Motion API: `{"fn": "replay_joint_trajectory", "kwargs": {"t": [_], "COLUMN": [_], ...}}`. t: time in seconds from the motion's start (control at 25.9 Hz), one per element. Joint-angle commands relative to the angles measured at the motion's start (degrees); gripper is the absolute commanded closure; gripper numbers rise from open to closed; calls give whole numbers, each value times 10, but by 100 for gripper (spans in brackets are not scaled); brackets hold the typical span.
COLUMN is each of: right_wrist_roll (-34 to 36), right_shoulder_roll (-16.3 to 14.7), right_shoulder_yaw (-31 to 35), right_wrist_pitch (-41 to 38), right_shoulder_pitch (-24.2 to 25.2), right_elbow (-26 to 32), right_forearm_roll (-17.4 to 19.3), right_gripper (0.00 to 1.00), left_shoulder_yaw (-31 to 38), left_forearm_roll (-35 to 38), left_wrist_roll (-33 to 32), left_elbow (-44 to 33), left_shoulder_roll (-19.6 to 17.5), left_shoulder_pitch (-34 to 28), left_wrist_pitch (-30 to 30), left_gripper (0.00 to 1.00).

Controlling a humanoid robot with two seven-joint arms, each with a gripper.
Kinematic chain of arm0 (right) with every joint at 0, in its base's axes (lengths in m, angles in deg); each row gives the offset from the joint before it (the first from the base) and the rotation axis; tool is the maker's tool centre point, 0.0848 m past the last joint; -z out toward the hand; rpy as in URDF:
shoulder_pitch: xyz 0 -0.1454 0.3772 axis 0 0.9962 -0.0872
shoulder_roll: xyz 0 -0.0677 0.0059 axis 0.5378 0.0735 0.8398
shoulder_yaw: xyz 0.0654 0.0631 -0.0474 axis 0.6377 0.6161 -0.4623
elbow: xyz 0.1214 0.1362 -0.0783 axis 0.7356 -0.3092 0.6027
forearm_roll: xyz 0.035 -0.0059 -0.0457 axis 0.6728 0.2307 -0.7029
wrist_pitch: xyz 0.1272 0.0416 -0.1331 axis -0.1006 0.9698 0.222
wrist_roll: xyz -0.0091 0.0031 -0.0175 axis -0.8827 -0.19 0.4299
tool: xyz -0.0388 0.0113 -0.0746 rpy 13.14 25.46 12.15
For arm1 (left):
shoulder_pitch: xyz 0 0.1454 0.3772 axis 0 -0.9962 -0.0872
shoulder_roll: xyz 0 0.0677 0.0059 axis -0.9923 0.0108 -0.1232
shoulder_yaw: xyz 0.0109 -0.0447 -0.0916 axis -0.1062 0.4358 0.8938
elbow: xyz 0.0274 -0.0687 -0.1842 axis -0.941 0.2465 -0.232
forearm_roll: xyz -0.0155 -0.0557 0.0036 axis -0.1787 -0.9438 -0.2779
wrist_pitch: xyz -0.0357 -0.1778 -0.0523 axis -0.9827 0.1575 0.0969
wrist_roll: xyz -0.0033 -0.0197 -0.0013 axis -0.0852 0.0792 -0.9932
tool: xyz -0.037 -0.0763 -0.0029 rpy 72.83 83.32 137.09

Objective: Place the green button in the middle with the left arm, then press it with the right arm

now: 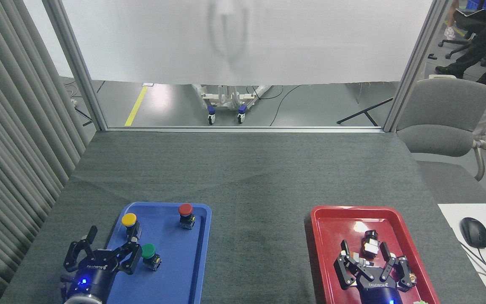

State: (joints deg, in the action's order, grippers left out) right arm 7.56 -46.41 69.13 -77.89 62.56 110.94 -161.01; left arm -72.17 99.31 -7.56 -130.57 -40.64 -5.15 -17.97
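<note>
Dark grey felt-like tabletop (243,177) fills the scene, with a frosted white panel and a strip of floor beyond its far edge and a grey office chair (443,118) at the right. On the near left lies a blue plastic tray (186,274) carrying three small push buttons: a yellow-capped button (129,223) at the far left corner, a red-capped button (186,215) toward the far right, and the green button (150,255) with its round dark-green cap nearer the front. The left arm's black two-fingered gripper (101,257) sits at the tray's left edge, its fingers spread, one fingertip just beside the green button but not closed on it. On the near right, the right arm's black gripper (369,268) hovers released over a red plastic tray (323,245), near a small black-and-silver part (370,244).
</note>
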Motion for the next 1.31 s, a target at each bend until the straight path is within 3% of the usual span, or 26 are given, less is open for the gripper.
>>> {"fn": "replay_joint_trajectory", "kwargs": {"t": [0.0,1.28], "right_wrist_roll": [0,-1], "right_shoulder_roll": [-4,3], "right_shoulder_yaw": [-16,-19], "right_wrist_pitch": [21,29], "right_shoulder_pitch": [4,0], "right_elbow": [0,5], "right_forearm_roll": [-8,-22], "right_gripper": [0,0], "left_shoulder_yaw": [2,0], "left_forearm_roll": [-7,2], "left_wrist_roll": [0,-2], "left_elbow": [2,9], "left_shoulder_roll": [0,-1], "left_shoulder_pitch": [1,0], "left_wrist_pitch": [-10,-11], "left_gripper": [0,0]}}
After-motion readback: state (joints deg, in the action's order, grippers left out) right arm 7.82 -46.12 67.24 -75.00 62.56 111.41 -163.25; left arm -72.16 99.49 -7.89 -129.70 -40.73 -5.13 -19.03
